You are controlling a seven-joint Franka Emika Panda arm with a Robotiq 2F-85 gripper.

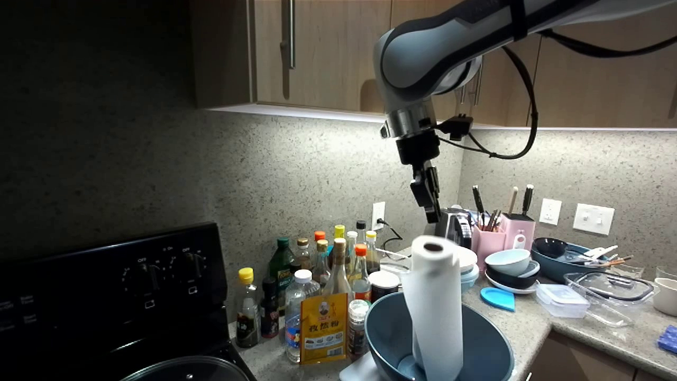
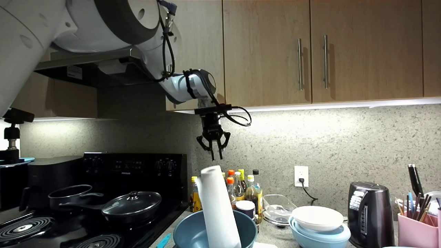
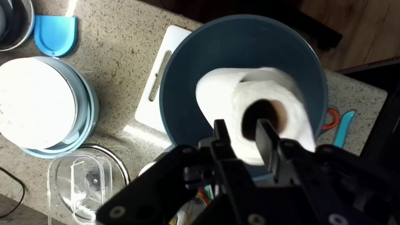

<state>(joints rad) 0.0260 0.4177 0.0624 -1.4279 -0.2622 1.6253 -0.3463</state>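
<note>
A white paper towel roll stands leaning inside a large blue-grey bowl on the counter. Both also show in an exterior view, the roll tilted and the bowl around its base. My gripper points down above the roll's top end, apart from it. In the wrist view, the fingers are parted with nothing between them. The roll's top and its dark core hole lie below the fingertips. The bowl's wall surrounds the roll.
Several sauce bottles and a yellow packet crowd beside the bowl. Stacked plates and bowls, a kettle and a clear lid stand nearby. A white cutting board lies partly under the bowl. Cabinets hang above.
</note>
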